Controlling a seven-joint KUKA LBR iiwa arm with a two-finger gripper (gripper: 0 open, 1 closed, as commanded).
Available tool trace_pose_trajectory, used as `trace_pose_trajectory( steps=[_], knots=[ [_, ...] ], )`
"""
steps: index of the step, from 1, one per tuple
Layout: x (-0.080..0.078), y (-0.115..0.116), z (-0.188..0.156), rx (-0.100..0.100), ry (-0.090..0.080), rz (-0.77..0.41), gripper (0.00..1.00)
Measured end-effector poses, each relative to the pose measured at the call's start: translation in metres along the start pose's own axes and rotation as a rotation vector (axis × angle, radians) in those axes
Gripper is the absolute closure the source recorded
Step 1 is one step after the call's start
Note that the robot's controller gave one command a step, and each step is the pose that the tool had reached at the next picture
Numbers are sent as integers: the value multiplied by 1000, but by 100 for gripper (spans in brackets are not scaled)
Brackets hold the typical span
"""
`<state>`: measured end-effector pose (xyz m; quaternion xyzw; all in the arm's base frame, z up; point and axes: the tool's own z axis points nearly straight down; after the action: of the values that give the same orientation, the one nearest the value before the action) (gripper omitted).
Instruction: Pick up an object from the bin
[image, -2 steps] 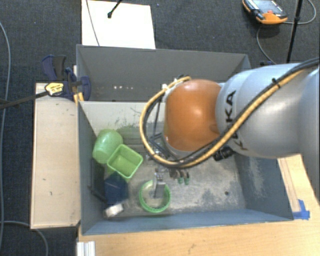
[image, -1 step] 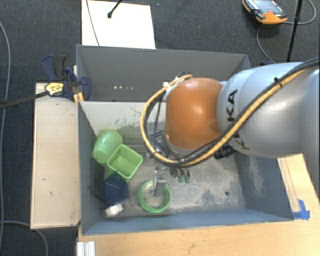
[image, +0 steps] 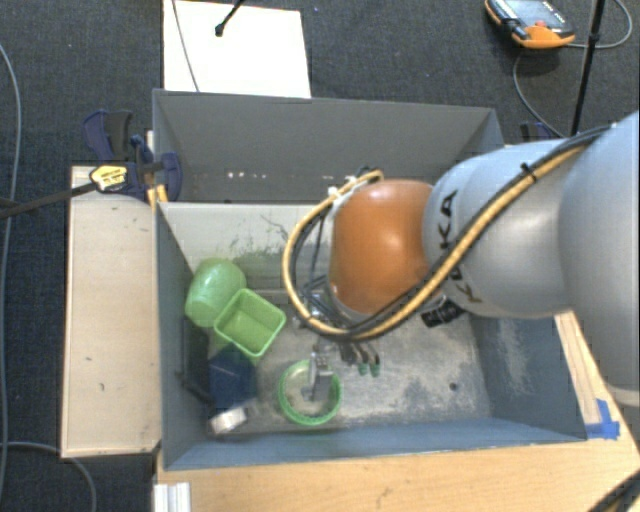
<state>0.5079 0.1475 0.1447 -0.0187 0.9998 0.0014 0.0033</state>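
My gripper (image: 322, 378) hangs under the orange wrist cover, low near the front wall at the bin's middle. Its tip reaches down into a green ring (image: 293, 403), which looks like a shallow round cup or a roll lying flat on the floor. Whether it grips the ring's rim is hidden. Left of the ring lies a dark blue block (image: 229, 379). A small white and silver piece (image: 228, 421) lies at the block's front.
A light green square tub (image: 247, 322) leans against a light green round cup (image: 211, 289) at the bin's left side. The arm and its cables cover the middle and right back of the bin. Bare grey floor shows at the front right.
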Motion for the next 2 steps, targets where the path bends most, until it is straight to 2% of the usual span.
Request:
trace_pose_trajectory(
  steps=[1,2],
  knots=[
    [2,-7,28,2,11,-188,0],
    [-6,-3,34,0,-1,-368,0]
  ],
)
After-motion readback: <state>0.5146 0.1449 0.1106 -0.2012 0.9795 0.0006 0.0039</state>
